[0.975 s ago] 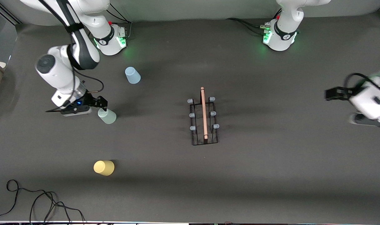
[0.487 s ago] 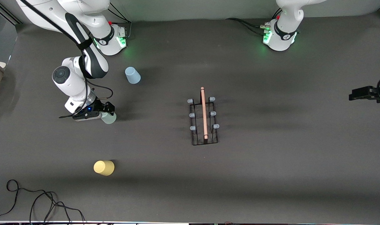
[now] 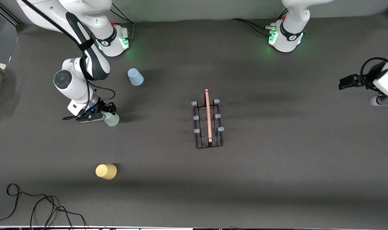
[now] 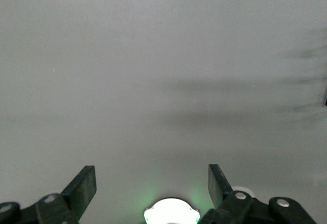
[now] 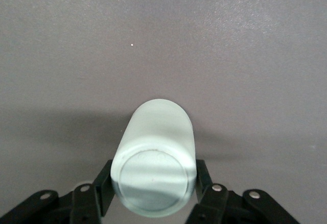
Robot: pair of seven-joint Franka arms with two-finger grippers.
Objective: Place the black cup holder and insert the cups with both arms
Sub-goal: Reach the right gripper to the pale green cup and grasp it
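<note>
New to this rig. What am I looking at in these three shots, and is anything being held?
Two white robot arms are bolted along one edge of a dark table. The wide shot comes from a high camera facing them; the other two come from cameras on each arm's wrist, looking past its fingers.

On the table: a black cup holder in the middle, a light blue cup near the right arm's base, and a yellow cup nearest the front camera.

The right gripper is closing its fingers on the pale green cup, which stands upside down; its wrist view shows a finger on each side of it.

The left gripper waits, open and empty, over the left arm's end of the table.
</note>
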